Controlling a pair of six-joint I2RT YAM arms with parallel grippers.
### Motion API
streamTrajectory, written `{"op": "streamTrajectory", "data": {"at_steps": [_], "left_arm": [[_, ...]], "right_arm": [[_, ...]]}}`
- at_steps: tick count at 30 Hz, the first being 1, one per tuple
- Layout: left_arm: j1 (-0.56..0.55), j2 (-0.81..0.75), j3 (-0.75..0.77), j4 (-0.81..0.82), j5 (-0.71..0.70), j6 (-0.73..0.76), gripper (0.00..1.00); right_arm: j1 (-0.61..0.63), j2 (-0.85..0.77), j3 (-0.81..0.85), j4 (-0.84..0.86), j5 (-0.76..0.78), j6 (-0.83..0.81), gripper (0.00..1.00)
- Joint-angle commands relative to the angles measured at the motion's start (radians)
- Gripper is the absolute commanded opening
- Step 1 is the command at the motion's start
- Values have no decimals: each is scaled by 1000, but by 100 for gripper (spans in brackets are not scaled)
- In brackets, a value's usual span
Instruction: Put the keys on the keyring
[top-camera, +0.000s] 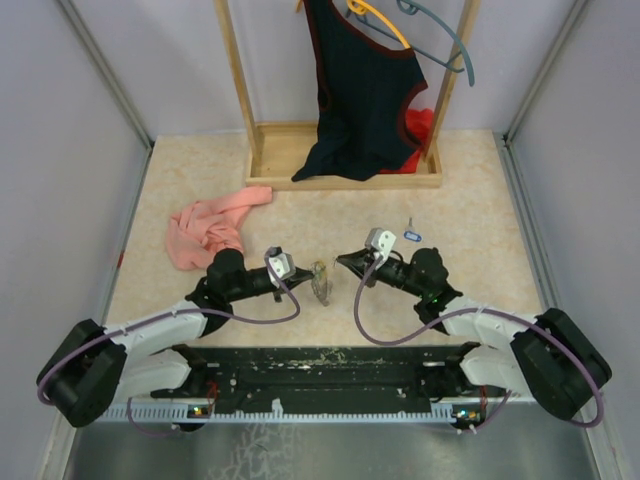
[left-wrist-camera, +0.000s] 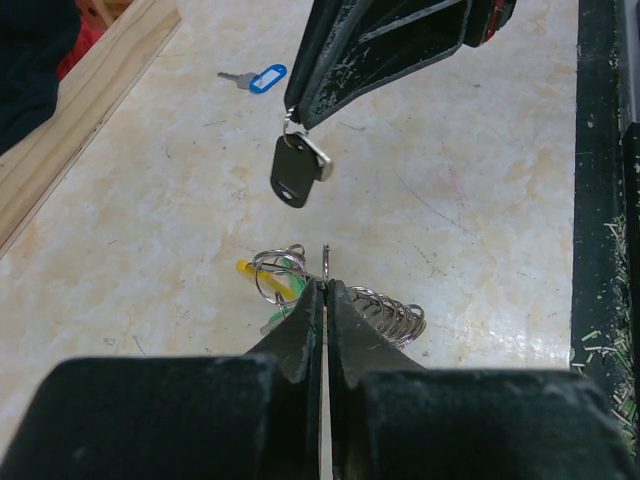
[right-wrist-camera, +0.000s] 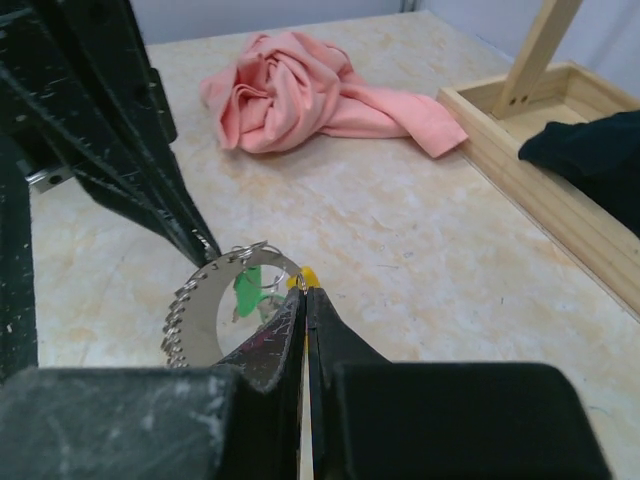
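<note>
Clamping the keyring (left-wrist-camera: 278, 270): left gripper (left-wrist-camera: 323, 288), fingers pressed together on a thin edge of the wire, which stands up from between the tips.

Keyring: grey wire loops bunched just past the left fingertips. A yellow-orange piece (left-wrist-camera: 247, 268) sits on its left side and a coiled wire (left-wrist-camera: 395, 315) on its right, as the left wrist camera sees it.

Green key (right-wrist-camera: 247, 290): green plastic head, sitting among the keyring's loops.

Right gripper (left-wrist-camera: 295, 115): fingers together, pinching the small wire ring that the black key (left-wrist-camera: 293, 172) hangs from. Its tip is above and beyond the keyring, clear of it.

Black key: hanging head-down from the right gripper, close above the keyring and not touching it.

Blue key (left-wrist-camera: 255, 78): flat on the table (top-camera: 480, 200), well beyond the keyring and to its right in the top view.

Pink cloth (top-camera: 210, 225): crumpled on the table, beyond the keyring and to its left.

Wooden frame (top-camera: 270, 150): at the table's far end, well beyond the keyring.

Dark garment (top-camera: 360, 100): hanging into the wooden frame, far beyond the keyring.
</note>
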Motion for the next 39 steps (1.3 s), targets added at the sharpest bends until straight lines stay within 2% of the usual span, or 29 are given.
{"op": "streamTrajectory", "data": {"at_steps": [1,9,17,25,34,39], "left_arm": [[7,13,31,38,39,17,1],[7,-3,14,40,100,95,1],[7,24,-23,122,171,208,1],[7,25,-43,161,184,236,1],[7,51,-54,218,200,233,1],[7,49,-59,223,201,229,1]], "right_arm": [[-7,-21,-44,261,-112,-7,0],[-7,-42,-70,225,-240,-142,0],[-7,-13,-52,166,-343,-294,0],[-5,8,-40,163,-348,-356,0],[38,40,-21,162,-318,-351,0],[52,79,-33,228,-292,-350,0]]}}
